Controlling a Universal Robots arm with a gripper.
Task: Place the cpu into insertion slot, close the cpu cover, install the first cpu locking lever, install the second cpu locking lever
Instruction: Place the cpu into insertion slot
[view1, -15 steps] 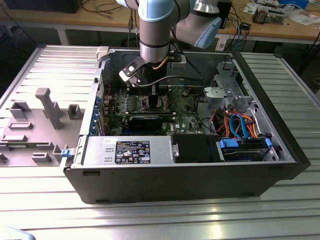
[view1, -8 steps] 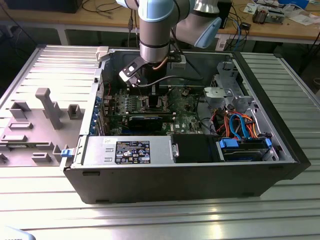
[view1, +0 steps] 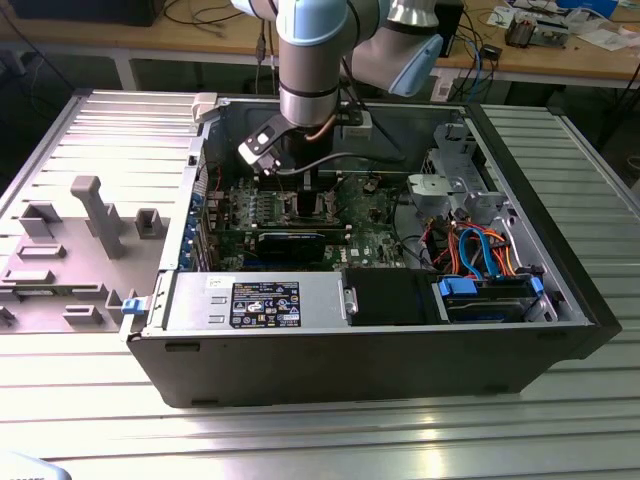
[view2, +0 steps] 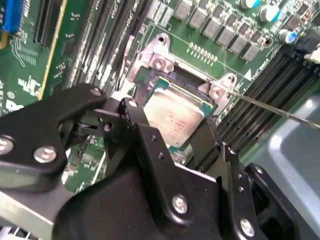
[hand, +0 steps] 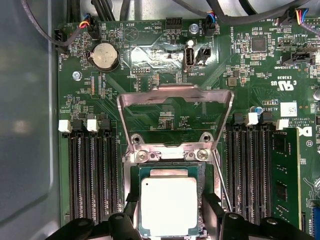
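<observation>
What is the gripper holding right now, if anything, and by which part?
The gripper appears to hold the cpu by two opposite side edges, at the insertion slot.

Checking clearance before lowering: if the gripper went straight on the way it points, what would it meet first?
Probably the insertion slot, directly beneath the cpu in the gripper; depth is unclear, so they may be touching. The cpu cover stands open.

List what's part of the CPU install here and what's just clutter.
Job in hand:
- cpu, lying in the insertion slot
- cpu cover, standing open
- locking lever, not latched
- gripper, closed on the cpu

Just lying about:
- coin cell
- memory slots
- memory stick
- blue cables
- grey fixture plate
</observation>
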